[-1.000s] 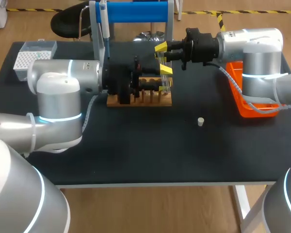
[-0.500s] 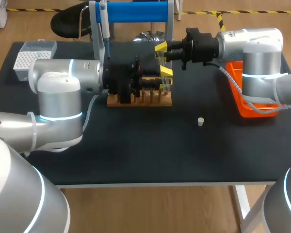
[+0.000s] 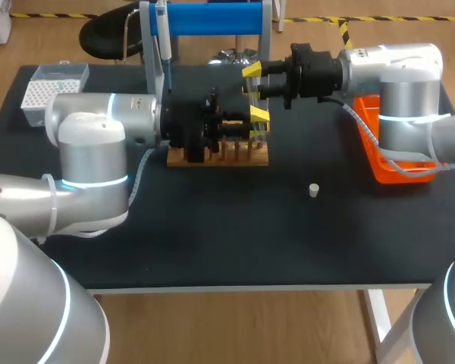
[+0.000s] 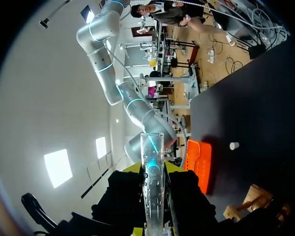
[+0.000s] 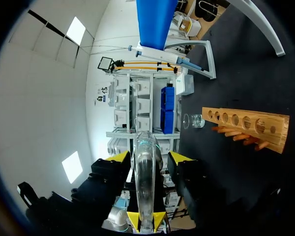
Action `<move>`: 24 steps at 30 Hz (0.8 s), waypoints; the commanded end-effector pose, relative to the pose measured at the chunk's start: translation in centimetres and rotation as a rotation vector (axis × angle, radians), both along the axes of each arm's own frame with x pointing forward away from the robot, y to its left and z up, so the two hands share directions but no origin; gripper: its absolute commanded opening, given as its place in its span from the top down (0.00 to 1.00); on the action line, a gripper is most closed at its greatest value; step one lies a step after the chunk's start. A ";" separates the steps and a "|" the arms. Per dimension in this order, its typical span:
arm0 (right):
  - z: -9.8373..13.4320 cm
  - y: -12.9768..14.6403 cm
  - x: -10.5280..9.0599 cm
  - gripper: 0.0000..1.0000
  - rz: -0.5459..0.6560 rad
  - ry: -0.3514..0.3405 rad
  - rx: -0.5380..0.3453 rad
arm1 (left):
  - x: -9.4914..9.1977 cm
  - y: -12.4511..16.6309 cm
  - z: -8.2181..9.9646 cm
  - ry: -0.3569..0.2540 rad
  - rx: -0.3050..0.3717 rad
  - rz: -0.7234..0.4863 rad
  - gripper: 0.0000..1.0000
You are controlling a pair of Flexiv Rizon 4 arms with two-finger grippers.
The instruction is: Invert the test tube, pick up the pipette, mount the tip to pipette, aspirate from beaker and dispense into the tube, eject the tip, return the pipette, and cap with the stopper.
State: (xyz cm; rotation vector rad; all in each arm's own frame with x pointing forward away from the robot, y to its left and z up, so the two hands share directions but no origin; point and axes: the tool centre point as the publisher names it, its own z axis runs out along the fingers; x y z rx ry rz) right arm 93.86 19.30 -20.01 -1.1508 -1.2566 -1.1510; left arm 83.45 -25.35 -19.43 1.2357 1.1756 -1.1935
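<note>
The clear tube sits between my left claw's fingers, pinched from both sides, with its open rim past the tips. My right claw flanks it nearer the round end, a sliver of gap on each side. The wooden rack sits just beside both claws, with a small glass beaker at its end. The white stopper lies on the table, well apart from my right claw. The pipette hangs on its stand behind my left claw. The tip box sits well apart from it.
</note>
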 end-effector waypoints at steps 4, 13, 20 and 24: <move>0.0 0.0 0.0 0.00 0.000 -0.001 -0.002 | 0.2 0.0 0.0 -0.002 0.000 -0.005 1.00; -0.1 -1.6 -1.5 0.00 -0.120 -0.472 -0.150 | 0.2 0.0 0.0 -0.002 0.000 -0.005 1.00; -1.5 -5.9 -2.6 0.00 -0.312 -1.203 -0.340 | 0.2 0.0 0.0 -0.002 0.000 -0.005 1.00; -1.5 -5.9 -2.6 0.00 -0.312 -1.203 -0.340 | 0.2 0.0 0.0 -0.002 0.000 -0.005 1.00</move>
